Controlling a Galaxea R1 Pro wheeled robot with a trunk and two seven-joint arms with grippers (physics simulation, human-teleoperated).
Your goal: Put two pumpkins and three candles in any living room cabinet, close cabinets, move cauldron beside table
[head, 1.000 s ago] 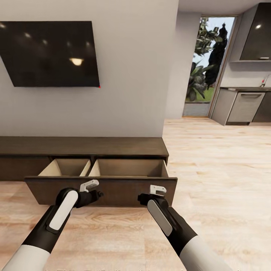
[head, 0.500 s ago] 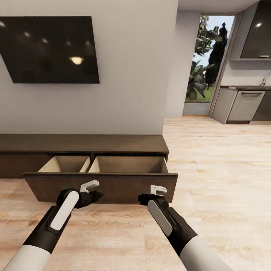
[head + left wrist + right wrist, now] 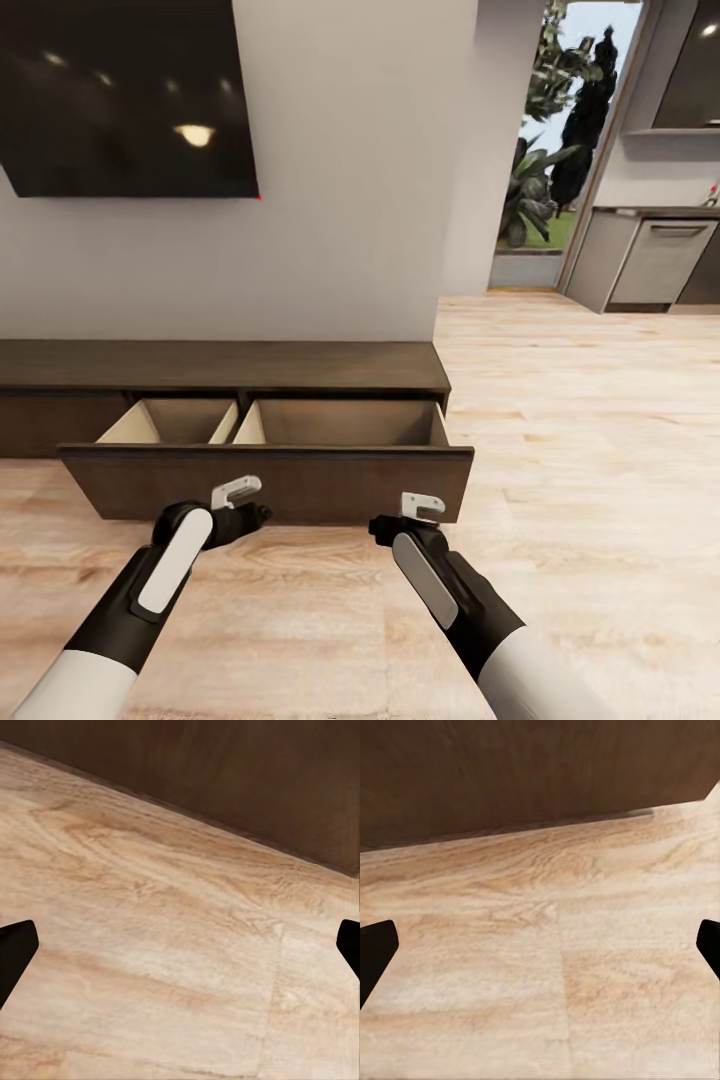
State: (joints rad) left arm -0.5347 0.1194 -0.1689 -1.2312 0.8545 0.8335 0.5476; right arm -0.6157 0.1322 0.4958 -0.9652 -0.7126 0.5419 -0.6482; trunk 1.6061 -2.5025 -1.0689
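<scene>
Against the far wall: the cabinet (image 3: 220, 365), long, low, dark brown, its pull-out compartment (image 3: 265, 482) drawn toward the robot and bare inside. Left gripper (image 3: 238, 492) and right gripper (image 3: 422, 505) hang near its front, fingers spread, grasping nothing. Front looks rigid, handleless, probably slick; push flat against the panel.
</scene>
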